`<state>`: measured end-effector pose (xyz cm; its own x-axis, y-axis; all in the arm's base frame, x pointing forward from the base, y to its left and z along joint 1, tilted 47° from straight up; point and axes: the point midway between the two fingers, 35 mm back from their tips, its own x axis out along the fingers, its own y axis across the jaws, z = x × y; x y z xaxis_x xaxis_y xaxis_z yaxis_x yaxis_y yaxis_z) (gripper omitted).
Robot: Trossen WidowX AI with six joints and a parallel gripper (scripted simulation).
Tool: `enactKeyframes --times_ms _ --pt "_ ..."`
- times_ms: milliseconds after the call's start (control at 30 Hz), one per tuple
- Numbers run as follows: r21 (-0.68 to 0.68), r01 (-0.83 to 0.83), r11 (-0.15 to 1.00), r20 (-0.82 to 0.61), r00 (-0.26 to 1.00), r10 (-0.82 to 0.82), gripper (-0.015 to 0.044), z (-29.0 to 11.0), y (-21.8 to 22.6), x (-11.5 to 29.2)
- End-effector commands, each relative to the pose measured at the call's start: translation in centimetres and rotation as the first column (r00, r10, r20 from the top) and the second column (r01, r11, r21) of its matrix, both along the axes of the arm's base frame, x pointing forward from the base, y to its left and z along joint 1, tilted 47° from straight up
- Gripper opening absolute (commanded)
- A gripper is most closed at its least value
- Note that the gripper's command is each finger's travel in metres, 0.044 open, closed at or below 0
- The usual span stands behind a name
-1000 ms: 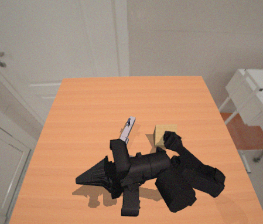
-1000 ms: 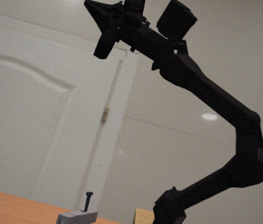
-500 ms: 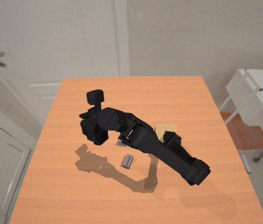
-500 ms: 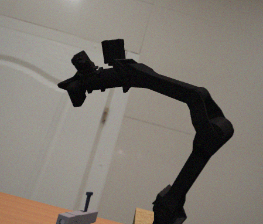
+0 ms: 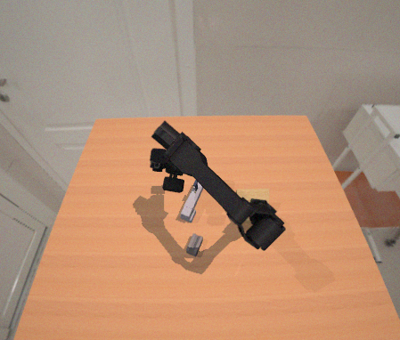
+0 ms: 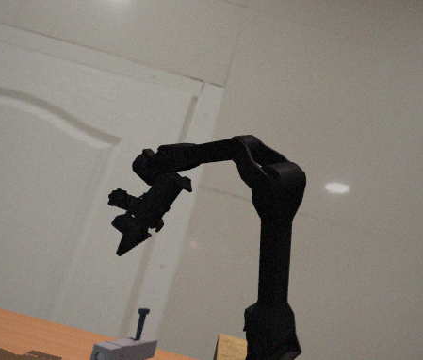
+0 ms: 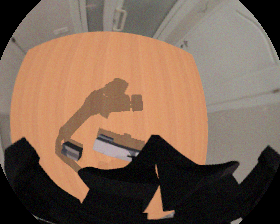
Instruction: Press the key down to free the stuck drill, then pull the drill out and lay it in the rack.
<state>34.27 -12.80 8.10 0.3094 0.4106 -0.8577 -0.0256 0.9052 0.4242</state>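
- A black robot arm (image 5: 214,184) is reaching from its base near the right-centre of an orange wooden worktop (image 5: 107,276) toward the far left, with its hand (image 6: 123,249) hanging high in the air.
- The hand is pointing down and to the left in the exterior view, its fingers pressed together and gripping nothing.
- Well below the hand, a pale grey long block (image 5: 191,203) is lying near the middle of the worktop, angled from near-left to far-right.
- In the exterior view a dark drill (image 6: 141,323) is standing upright out of this block, its flat head at the top; from above, the arm is covering much of that far end.
- A small grey piece (image 5: 194,244), possibly the key or the rack, is sitting apart from the long block, nearer the camera and surrounded by bare wood. Which of the two it is cannot be told.
- A tan wooden block (image 5: 258,194) is sitting beside the arm's base, mostly hidden behind the arm.
- The arm's shadow is falling across the wood to the left of the long block.
- All these things are sitting near the centre, well away from every worktop edge, with wide open wood on the left, at the near side and toward the far edge.
- Beyond the far edge, a white door and wall are standing; a white cabinet (image 5: 392,147) is standing off the right edge.
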Motion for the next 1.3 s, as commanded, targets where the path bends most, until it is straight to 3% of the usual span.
enactKeyframes --times_ms 0,133,200,1267 --pt "0.151 0.019 0.988 -0.230 0.973 0.016 0.0000 -3.7 1.2 -3.5" --pt "0.319 0.086 0.944 -0.456 0.887 0.073 0.0000 -6.0 3.0 -7.4" --pt "0.346 0.101 0.933 -0.489 0.868 0.087 0.0000 -6.2 3.3 -8.1" --pt "0.346 0.101 0.933 -0.488 0.868 0.087 0.0000 -7.7 4.5 -8.2"
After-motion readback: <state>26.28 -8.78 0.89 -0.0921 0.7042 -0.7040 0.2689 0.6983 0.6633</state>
